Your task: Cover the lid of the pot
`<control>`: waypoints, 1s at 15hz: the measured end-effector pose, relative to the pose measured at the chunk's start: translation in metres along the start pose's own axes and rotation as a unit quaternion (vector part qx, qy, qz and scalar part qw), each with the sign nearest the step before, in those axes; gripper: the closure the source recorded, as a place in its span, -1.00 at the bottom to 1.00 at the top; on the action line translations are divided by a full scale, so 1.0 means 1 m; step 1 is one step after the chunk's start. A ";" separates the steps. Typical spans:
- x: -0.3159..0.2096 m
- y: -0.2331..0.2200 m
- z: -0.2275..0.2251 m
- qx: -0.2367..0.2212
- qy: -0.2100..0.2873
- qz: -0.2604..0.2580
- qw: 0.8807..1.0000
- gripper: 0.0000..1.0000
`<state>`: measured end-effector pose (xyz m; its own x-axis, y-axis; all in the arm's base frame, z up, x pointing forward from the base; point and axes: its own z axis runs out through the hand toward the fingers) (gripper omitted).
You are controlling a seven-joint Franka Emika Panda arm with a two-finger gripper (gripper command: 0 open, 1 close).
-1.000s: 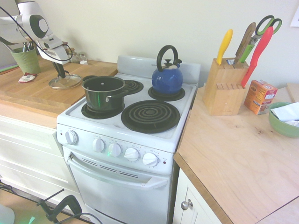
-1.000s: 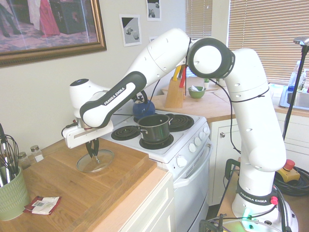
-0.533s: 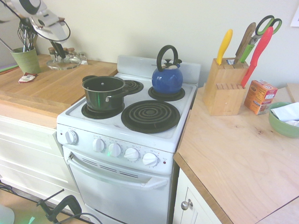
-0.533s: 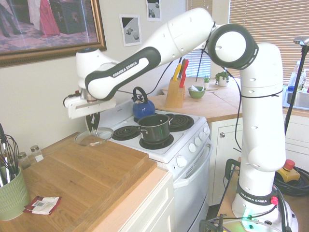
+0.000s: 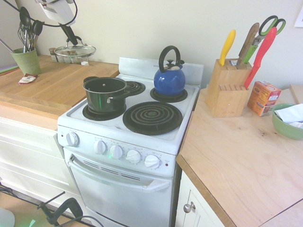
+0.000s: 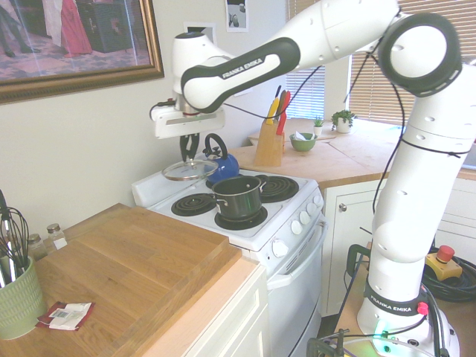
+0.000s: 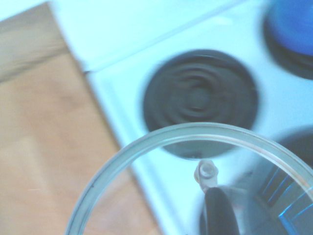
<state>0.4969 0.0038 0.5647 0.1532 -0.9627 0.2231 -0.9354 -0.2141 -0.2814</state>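
Lid (image 5: 75,49): one, glass with metal rim, airborne in upper left of the first exterior view, roughly level, hanging from the pincer (image 5: 72,39), which is clamped shut on its black loop handle. In the second exterior view the lid (image 6: 190,170) sits upper centre-left, over the back left part of the stove (image 6: 297,212), just left of the kettle (image 6: 220,166) and up-left of the pot (image 6: 238,196), not touching either.

Pot (image 5: 105,93): one, dark, open, on the front left burner, side handle toward the lower right of the first exterior view.

Counts:
- burners: 4; one under pot, one under kettle (image 5: 169,75), two bare
- stove knobs (image 5: 116,151): 5
- kettle: 1, blue, back right burner
- knife block (image 5: 226,88): 1, right worktop (image 5: 236,156); yellow, red and green handles plus scissors
- orange box (image 5: 263,98): 1, next to block
- green bowl (image 5: 285,124): 1, right edge
- green utensil cup (image 5: 26,60): 1, left worktop (image 5: 42,90)

View differences:
- second exterior only: whole white arm (image 6: 312,37), framed picture (image 6: 74,37), window blinds (image 6: 401,52)
- first exterior only: oven door and knobs head-on
- wrist view: blurred; lid rim (image 7: 195,134) arcs across the lower half, bare coil burner (image 7: 200,100) seen beyond it, blue kettle at upper right corner, wood worktop on left.
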 end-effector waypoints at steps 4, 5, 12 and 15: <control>0.040 0.059 0.011 -0.013 0.002 0.035 0.999 1.00; 0.050 0.070 0.018 -0.015 0.002 0.041 0.999 1.00; 0.091 0.088 0.080 -0.013 0.006 0.057 0.998 1.00; 0.096 0.072 0.099 -0.018 0.005 0.052 0.998 1.00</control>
<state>0.4760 -0.1209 0.4732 0.0509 -0.9775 0.2045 -0.9568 -0.1065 -0.2705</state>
